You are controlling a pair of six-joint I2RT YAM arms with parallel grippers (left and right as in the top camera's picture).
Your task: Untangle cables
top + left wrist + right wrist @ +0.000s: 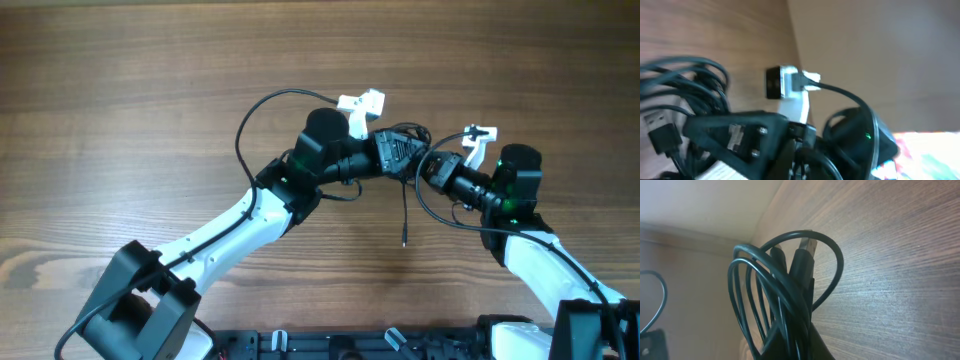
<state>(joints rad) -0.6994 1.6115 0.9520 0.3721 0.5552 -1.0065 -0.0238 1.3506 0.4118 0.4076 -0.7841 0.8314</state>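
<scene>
the bunch of thin black cables (405, 205) is held above the brown wooden table (150, 90), between the arms. the left tool (398, 152) is clamped on it and the right tool (430, 165) pinches it too. one strand dangles down, plug end lowest.

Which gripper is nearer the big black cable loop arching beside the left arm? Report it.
Left. The left gripper holds the cables right of the loop; the right gripper holds them farther right.
</scene>
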